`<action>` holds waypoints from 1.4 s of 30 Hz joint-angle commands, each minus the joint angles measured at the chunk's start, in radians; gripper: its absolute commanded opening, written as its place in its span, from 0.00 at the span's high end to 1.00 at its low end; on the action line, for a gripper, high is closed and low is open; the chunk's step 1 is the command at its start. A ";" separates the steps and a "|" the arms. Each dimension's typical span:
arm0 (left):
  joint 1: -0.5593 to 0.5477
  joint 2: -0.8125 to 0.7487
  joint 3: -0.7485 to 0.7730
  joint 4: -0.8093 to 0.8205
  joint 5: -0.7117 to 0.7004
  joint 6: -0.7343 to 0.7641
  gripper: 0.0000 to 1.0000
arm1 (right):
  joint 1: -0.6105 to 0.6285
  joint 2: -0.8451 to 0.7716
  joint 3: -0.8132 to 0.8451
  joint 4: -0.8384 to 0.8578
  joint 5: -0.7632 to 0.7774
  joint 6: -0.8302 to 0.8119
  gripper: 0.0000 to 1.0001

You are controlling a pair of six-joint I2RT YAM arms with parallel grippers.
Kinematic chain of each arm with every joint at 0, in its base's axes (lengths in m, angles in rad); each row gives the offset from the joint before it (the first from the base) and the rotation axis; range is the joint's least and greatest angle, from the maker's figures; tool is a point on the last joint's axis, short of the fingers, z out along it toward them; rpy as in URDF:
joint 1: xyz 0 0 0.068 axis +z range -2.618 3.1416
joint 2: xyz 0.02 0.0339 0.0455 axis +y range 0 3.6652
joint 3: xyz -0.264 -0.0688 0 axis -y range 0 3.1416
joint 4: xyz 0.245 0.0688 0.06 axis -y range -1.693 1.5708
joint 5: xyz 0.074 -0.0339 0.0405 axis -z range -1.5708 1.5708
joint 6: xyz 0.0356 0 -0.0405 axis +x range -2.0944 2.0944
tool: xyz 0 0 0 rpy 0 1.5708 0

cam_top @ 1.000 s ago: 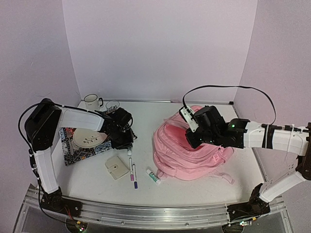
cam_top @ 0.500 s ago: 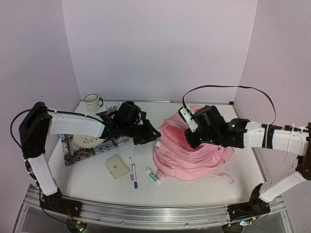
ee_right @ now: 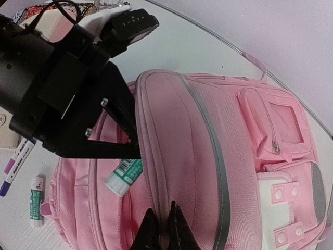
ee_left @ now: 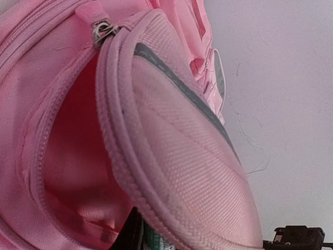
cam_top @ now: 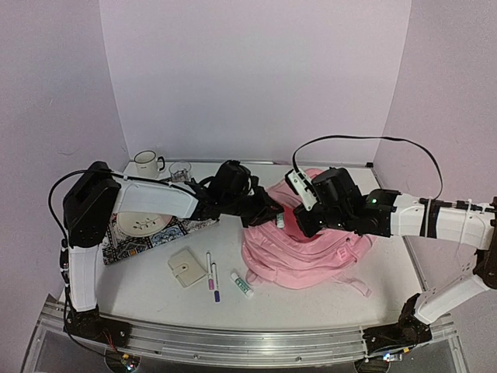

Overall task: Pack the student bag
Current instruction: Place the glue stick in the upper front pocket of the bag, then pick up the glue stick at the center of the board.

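Note:
The pink student bag (cam_top: 311, 252) lies right of the table's middle with its front pocket unzipped. My right gripper (ee_right: 165, 229) is shut on the rim of the pocket flap (ee_right: 177, 146) and holds it raised. My left gripper (cam_top: 276, 217) reaches in from the left at the pocket mouth, shut on a green-and-white glue stick (ee_right: 124, 176). The stick's end lies over the gap under the flap. In the left wrist view the flap (ee_left: 182, 156) fills the frame, with the red lining (ee_left: 67, 156) beside it and the glue stick (ee_left: 153, 240) at the bottom edge.
On the table left of the bag lie a second glue stick (cam_top: 243, 284), two markers (cam_top: 211, 273) and a beige square wallet (cam_top: 185, 267). A plate (cam_top: 144, 224) rests on a patterned cloth at far left. A mug (cam_top: 146, 162) and a glass (cam_top: 179, 169) stand at the back.
My left arm has swung right from beside the patterned cloth to the bag's open pocket, carrying the glue stick. The right gripper has kept its hold on the flap.

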 commanded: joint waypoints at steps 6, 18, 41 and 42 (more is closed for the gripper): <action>-0.011 0.029 0.097 0.067 -0.070 -0.074 0.68 | 0.009 -0.040 0.058 0.127 -0.069 0.029 1.00; -0.017 -0.115 -0.067 0.066 -0.141 0.026 0.32 | 0.010 -0.026 0.057 0.124 -0.050 0.030 1.00; -0.149 -0.425 -0.437 -0.361 -0.356 0.023 0.39 | 0.010 0.025 0.072 0.044 -0.072 0.077 1.00; -0.164 -0.412 -0.431 -0.374 -0.363 0.006 0.40 | 0.010 0.023 0.077 0.041 -0.076 0.079 1.00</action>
